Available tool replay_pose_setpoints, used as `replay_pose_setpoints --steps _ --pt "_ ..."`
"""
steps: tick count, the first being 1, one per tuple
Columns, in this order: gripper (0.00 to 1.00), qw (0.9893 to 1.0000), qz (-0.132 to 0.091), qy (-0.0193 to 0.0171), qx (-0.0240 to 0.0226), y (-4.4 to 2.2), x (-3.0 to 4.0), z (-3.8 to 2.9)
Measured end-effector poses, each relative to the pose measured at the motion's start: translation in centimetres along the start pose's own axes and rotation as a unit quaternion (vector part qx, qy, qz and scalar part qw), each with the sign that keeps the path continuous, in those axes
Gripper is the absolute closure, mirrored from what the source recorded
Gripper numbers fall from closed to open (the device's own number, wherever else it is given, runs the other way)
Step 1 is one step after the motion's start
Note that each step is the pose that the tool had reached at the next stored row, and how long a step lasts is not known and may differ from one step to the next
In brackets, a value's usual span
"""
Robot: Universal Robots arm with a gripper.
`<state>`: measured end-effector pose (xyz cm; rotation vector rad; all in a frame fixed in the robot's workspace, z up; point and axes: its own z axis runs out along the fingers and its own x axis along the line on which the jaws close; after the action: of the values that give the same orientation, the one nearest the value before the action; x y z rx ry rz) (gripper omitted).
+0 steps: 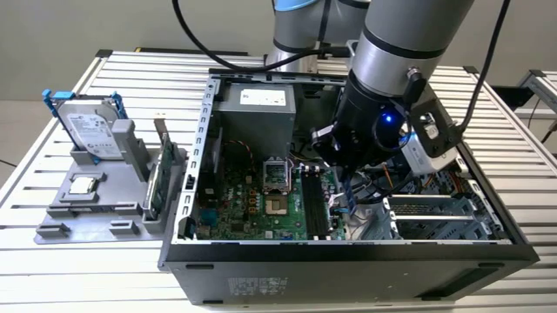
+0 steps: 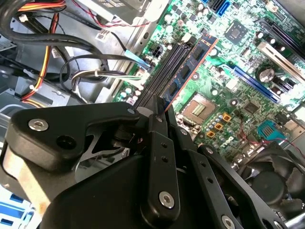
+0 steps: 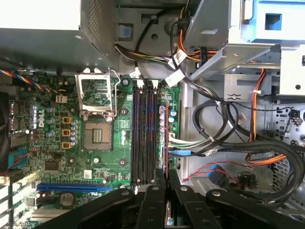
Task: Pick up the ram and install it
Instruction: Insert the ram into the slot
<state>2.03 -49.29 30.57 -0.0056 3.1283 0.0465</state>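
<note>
The ram (image 2: 190,67) is a narrow blue stick with dark chips, and my gripper (image 2: 156,114) is shut on one end of it. In the first wrist view the ram (image 3: 166,138) shows edge-on, reaching out from the gripper (image 3: 166,188) just above the motherboard. There it lies parallel to the black memory slots (image 3: 144,133), on the side of them away from the processor socket. In the exterior view the gripper (image 1: 342,189) reaches down inside the open computer case (image 1: 348,251), just to the right of the memory slots (image 1: 315,202).
Bundles of cables (image 3: 228,129) and a metal drive cage (image 1: 444,218) crowd the side next to the ram. The empty processor socket (image 3: 97,131) and the power supply (image 1: 257,107) lie beyond the slots. A grey holder (image 1: 96,202) at the exterior view's left carries a hard drive (image 1: 91,130) and a green card (image 1: 161,176).
</note>
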Motion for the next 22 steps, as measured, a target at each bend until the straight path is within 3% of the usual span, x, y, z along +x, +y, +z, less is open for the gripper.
replay_pose_setpoints --steps 6,22 --pt "1.00 1.0000 0.000 0.0000 0.0001 -0.01 0.01 0.49" --pt "1.00 1.0000 0.006 -0.0002 -0.0023 0.00 0.03 0.76"
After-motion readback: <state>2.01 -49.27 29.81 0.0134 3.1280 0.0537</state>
